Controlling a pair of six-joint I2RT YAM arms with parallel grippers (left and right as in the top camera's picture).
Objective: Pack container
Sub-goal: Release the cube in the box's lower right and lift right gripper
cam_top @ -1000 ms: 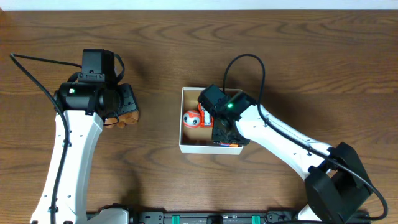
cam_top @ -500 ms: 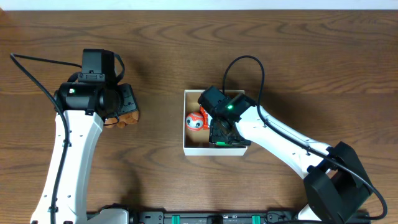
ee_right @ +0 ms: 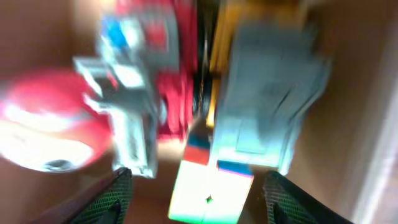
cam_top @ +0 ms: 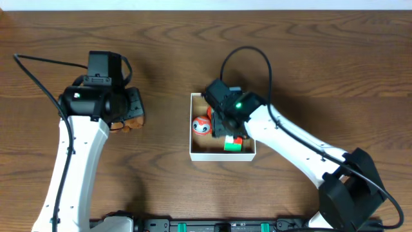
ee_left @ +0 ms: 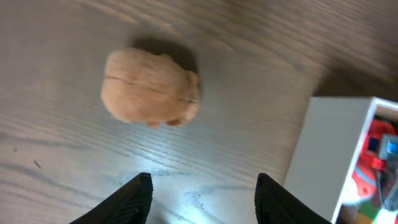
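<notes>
Left jaws spread wide, nothing between them: left gripper (ee_left: pixel 202 198) hangs over bare wood, both dark fingers clear of the tan plush toy (ee_left: pixel 151 95), which lies on the table ahead of them, well to the left of the container (cam_top: pixel 219 156). Right jaws also spread wide: right gripper (ee_right: pixel 202 198) is above the container, fingertips clear above a small cube (ee_right: pixel 208 186) with white, green and red faces. The wrist view is blurred, but there is no contact with the cube; no pinch shows. The container sits near the table's middle, square, with white walls and a brown floor. In the overhead view the right arm covers its far right part. Inside it: a red-and-white ball toy (cam_top: pixel 201 126) by the left wall, the cube near the front wall, a red toy (ee_right: pixel 168 81) with blue and grey parts between ball and cube, and a yellow and pale blue piece (ee_right: pixel 273 93) toward the right wall, too blurred to name. The left wrist view catches the container's white left wall at the right edge of the frame. The surface is a dark brown wood-grain table (cam_top: pixel 322 58). A black rail (cam_top: pixel 212 225) with green bits runs along the table edge in front of the container. Only the tabletop shows of the room.
</notes>
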